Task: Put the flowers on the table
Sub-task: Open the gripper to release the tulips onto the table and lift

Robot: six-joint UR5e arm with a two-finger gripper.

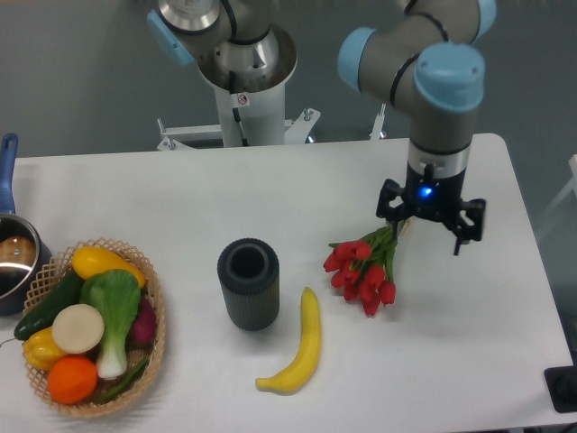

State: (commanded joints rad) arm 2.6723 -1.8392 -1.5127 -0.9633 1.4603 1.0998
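Note:
The flowers (364, 268), a bunch of red tulip buds with green leaves and stems, lie slanted on the right half of the white table (180, 198). The buds point toward the front left and look to be resting on the tabletop. The stems run up and to the right under my gripper (425, 224). The gripper hangs slightly tilted over the stem ends, with its blue light lit. Its fingers are spread wide open above the stems, not closed on them.
A dark ribbed cylindrical vase (248, 282) stands left of the flowers, and a banana (302, 347) lies in front of it. A wicker basket (151, 356) of vegetables and fruit sits at the front left. A pot (11, 262) is at the left edge.

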